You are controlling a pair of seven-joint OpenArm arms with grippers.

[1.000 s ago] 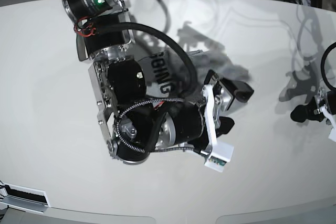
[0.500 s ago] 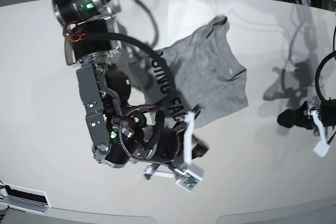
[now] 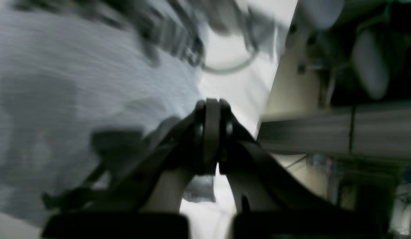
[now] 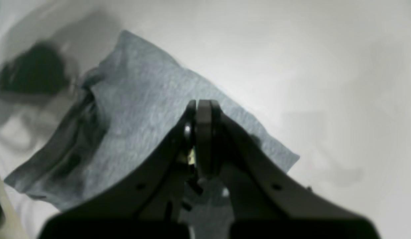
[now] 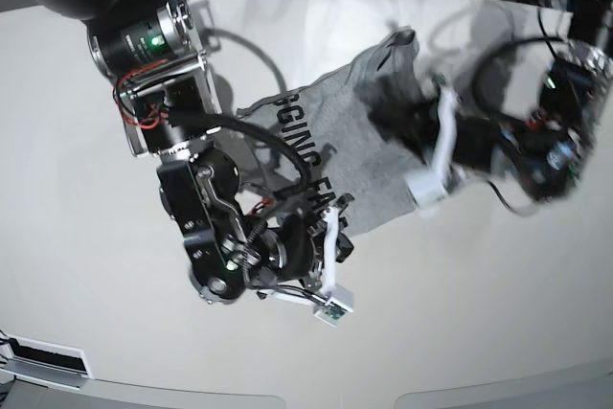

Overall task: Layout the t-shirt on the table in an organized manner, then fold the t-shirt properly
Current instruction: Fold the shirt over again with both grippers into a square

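Mid-worktop (image 5: pixel 77 93) lies the grey t-shirt (image 5: pixel 359 155), lettering up, right tool (image 4: pixel 203 114) pressed together over its 6 o'clock hem, left tool (image 3: pixel 212 109) pressed together over its 3 o'clock side; cloth pinched or not, cannot tell.

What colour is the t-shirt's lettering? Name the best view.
Black, on the grey t-shirt; clearest in the base view.

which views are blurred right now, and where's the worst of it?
Left wrist: heavy motion smear across the t-shirt and background; only the left hand reads fairly sharp. Right wrist: softer blur, the shirt weave is still visible, and the dark patch at top left is smeared. Base: mostly sharp, but the left arm is streaked, and hard arm shadows fall on the table.
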